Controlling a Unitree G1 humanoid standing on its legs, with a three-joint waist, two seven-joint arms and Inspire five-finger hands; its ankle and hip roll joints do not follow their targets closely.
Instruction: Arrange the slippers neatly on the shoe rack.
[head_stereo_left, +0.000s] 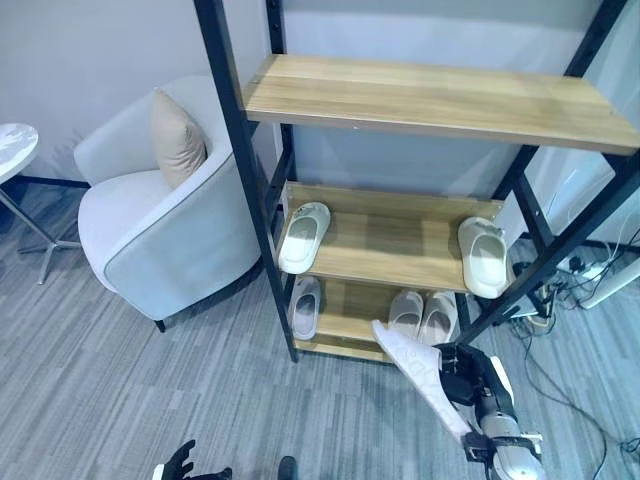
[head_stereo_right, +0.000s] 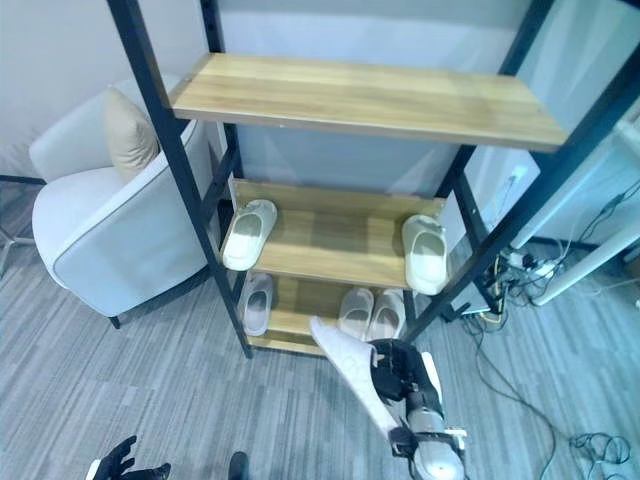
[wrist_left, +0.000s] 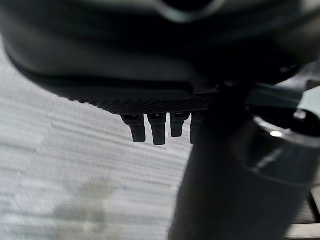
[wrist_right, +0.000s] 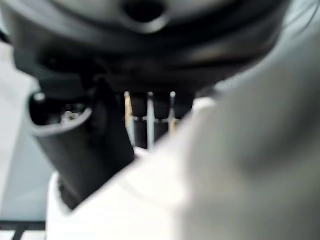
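1. We see the held slipper (head_stereo_left: 418, 375) in the right hand (head_stereo_left: 462, 385), sole turned toward us, its toe reaching toward 11 o'clock, just in front of the bottom shelf (head_stereo_left: 340, 328) of the shoe rack (head_stereo_left: 430, 100).

2. What could go wrong, in our judgement: the slipper's toe sits close to the pair of slippers (head_stereo_left: 422, 314) already on the bottom shelf. A push straight in could knock that pair askew. The black front post (head_stereo_left: 248, 180) and the diagonal brace at 3 o'clock also narrow the way in, so the arm could catch the frame.

3. Another risk: the slipper is gripped near one end and tilted, so it may twist or slide out when released and land crooked.

4. The right hand's fingers are curled round the slipper's edge; the right wrist view shows pale slipper material pressed against the hand.

5. The left hand (head_stereo_left: 183, 464) hangs low at 7 o'clock over the grey carpet (head_stereo_left: 120, 390), its fingers loosely straight and holding nothing.

6. Outward: single slippers lie at both ends of the middle shelf (head_stereo_left: 390, 240), one more (head_stereo_left: 305, 306) at the left of the bottom shelf. An armchair (head_stereo_left: 160, 220) stands at 9 o'clock.
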